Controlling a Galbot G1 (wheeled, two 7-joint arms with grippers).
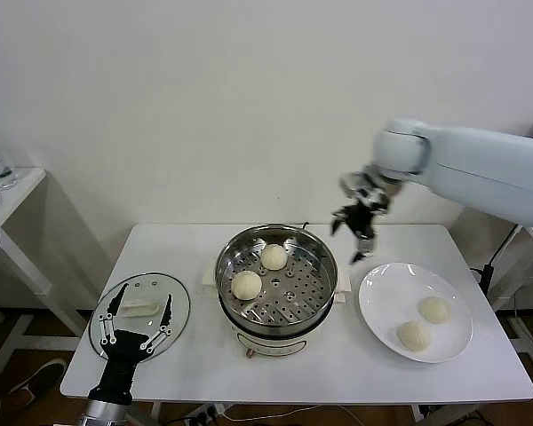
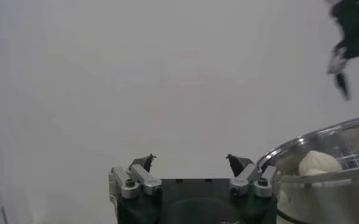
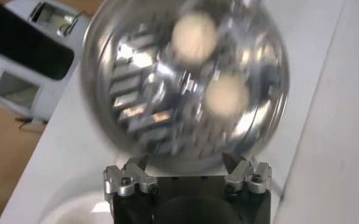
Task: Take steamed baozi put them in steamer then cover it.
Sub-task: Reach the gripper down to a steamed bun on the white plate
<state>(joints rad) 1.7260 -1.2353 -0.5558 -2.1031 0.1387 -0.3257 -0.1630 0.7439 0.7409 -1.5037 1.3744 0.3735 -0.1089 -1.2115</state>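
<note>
We see the shiny round steel steamer (image 1: 276,286), perforated tray holding two smooth cream baozi (image 1: 246,285); two more on the flat white plate (image 1: 384,302). Right gripper (image 1: 356,232) hangs open and empty above the gap between them. Left gripper (image 1: 138,321), open, over the glass cover (image 1: 179,312), probably not touching.

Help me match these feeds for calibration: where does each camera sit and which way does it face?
Head: high, facing down at the table; both arms show.
Left wrist: behind the open left gripper, facing the wall and steamer.
Right wrist: above the open right gripper, looking down.
All share the steamer with baozi.
</note>
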